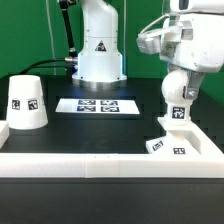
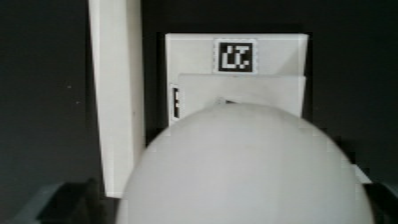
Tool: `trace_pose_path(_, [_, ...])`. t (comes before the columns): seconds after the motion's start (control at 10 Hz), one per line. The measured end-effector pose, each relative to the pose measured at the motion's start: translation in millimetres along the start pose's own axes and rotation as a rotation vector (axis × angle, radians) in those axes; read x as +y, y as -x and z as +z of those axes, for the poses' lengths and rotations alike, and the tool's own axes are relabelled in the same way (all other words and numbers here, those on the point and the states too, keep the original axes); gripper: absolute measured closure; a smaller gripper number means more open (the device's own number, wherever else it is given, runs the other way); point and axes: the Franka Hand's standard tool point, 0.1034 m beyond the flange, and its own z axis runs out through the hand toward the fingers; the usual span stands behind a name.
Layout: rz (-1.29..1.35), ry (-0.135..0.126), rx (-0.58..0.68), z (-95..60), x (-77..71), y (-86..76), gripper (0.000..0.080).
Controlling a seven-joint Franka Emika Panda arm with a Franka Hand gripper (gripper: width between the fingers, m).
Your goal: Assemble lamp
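White bulb [image 2: 231, 165] sits pinched between the fingers of the gripper [image 1: 180, 91], right over the base [image 1: 178, 143], which lies by the near edge of the table [image 1: 125, 128] toward the corner on the exterior view's right; I can't tell whether the two touch. Well apart, the shade [image 1: 27, 101] stands mouth-down by the edge on the exterior view's left. The marker board [image 1: 97, 104] lies flat toward the far edge.

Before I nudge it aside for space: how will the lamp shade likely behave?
The lamp shade looks like smooth white plastic, so it is probably light and slides easily. It stands wide end down, so it should resist tipping. If toppled, its cone shape would likely roll in a curve.
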Motion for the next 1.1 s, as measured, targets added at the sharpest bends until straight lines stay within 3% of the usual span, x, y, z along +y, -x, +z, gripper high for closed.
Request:
trace_pose_path(0.1, [0.001, 0.000, 0.000, 0.0, 0.1, 0.3, 0.0225])
trace_pose_path(0.5, [0.096, 0.000, 0.002, 0.0, 0.1, 0.8, 0.0222])
trace_pose_path(1.1, [0.687, -0.003, 0.002, 0.1, -0.2, -0.2, 0.0220])
